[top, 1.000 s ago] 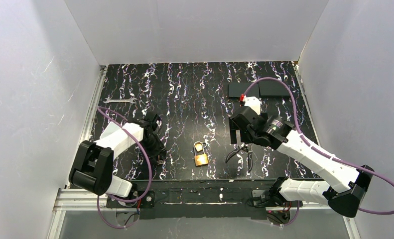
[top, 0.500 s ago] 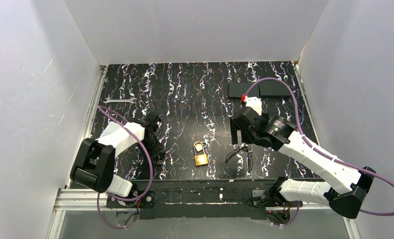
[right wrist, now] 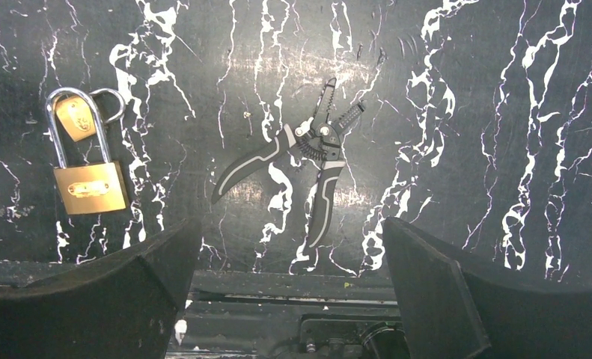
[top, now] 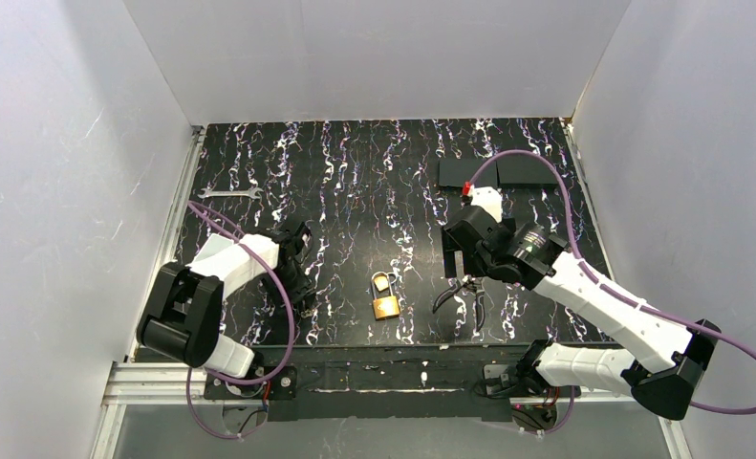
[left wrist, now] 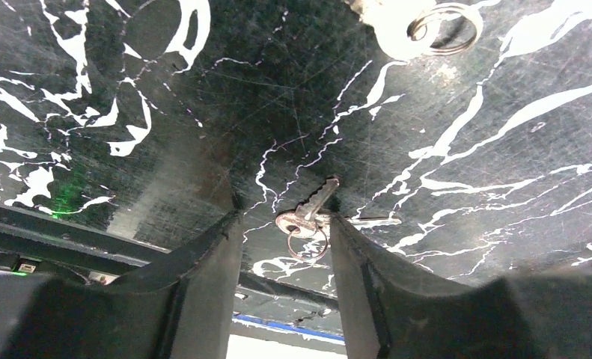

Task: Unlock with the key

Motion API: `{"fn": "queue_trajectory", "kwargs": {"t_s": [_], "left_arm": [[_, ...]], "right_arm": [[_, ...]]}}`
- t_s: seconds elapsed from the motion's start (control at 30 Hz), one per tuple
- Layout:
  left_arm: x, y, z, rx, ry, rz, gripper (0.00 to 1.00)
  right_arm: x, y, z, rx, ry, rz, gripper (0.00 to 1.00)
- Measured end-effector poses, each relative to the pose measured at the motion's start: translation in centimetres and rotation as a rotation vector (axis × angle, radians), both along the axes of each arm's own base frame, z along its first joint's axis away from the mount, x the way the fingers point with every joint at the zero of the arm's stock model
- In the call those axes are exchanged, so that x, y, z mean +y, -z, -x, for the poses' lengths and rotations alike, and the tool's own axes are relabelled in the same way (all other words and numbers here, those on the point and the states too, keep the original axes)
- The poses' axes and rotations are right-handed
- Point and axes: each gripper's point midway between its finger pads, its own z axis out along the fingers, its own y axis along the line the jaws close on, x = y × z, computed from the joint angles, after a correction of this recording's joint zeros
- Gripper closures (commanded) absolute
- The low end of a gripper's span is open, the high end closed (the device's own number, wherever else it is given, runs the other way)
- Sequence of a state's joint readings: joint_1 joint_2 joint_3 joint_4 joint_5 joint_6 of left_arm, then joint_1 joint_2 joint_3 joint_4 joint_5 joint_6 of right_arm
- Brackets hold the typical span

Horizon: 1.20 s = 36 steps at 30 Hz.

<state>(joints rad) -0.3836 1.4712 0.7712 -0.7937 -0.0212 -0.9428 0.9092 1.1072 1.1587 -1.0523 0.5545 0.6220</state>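
The left gripper [left wrist: 281, 217] is down at the table [left wrist: 203, 112] with its jaws partly apart, straddling the key [left wrist: 315, 203]. The key lies flat between the fingertips, close against one and clear of the other. The right gripper [right wrist: 289, 239] hangs wide apart above the pliers [right wrist: 311, 153], holding nothing.
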Motion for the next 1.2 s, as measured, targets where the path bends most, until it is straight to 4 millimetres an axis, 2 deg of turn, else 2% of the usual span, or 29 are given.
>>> {"fn": "queue_trajectory", "kwargs": {"t_s": [0.1, 0.17, 0.2, 0.23, 0.27, 0.43, 0.63, 0.87, 0.9, 0.93, 1.03, 1.1, 1.2], "left_arm": [[-0.2, 0.1, -0.1, -0.003, 0.005, 0.005, 0.63], [-0.4, 0.1, -0.2, -0.002, 0.006, 0.011, 0.7], [-0.5, 0.1, -0.2, 0.0, 0.007, 0.012, 0.79], [-0.6, 0.1, -0.3, 0.0, 0.009, 0.018, 0.95], [-0.8, 0.1, -0.4, 0.0, 0.009, 0.021, 1.0], [-1.5, 0.0, -1.0, -0.022, 0.049, 0.028, 1.0], [-1.2, -0.7, -1.1, -0.059, 0.113, 0.009, 1.0], [-0.8, -5.1, -2.5, -0.232, 0.166, 0.02, 1.0], [-0.8, -5.6, -2.6, -0.25, 0.168, 0.021, 0.91], [-0.6, -6.1, -2.7, -0.27, 0.172, 0.02, 0.77], [-0.2, -6.6, -2.4, -0.275, 0.181, 0.006, 0.53], [-0.1, -6.4, -1.9, -0.256, 0.188, -0.002, 0.48], [-0.1, -5.7, -1.3, -0.229, 0.228, -0.001, 0.45]], "right_arm": [[-0.1, 0.3, 0.1, 0.006, 0.0, 0.008, 0.0], [-0.2, 0.4, 0.1, 0.008, -0.001, 0.011, 0.0], [-0.2, 0.4, 0.1, 0.008, -0.001, 0.011, 0.0], [-0.2, 0.4, 0.1, 0.008, -0.001, 0.01, 0.0], [-0.2, 0.4, 0.1, 0.008, -0.001, 0.011, 0.0], [-0.2, 0.4, 0.1, 0.008, -0.001, 0.011, 0.0], [-0.2, 0.4, 0.1, 0.008, -0.001, 0.011, 0.0], [-0.1, 0.5, 0.1, 0.012, -0.002, 0.014, 0.0], [0.0, 0.6, 0.1, 0.014, -0.003, 0.014, 0.0], [0.0, 0.6, 0.1, 0.018, -0.004, 0.014, 0.0], [0.2, 0.7, 0.1, 0.022, -0.007, 0.011, 0.0], [0.3, 0.8, 0.1, 0.025, -0.009, 0.01, 0.0], [0.4, 0.9, 0.2, 0.033, -0.012, 0.009, 0.0]]}}
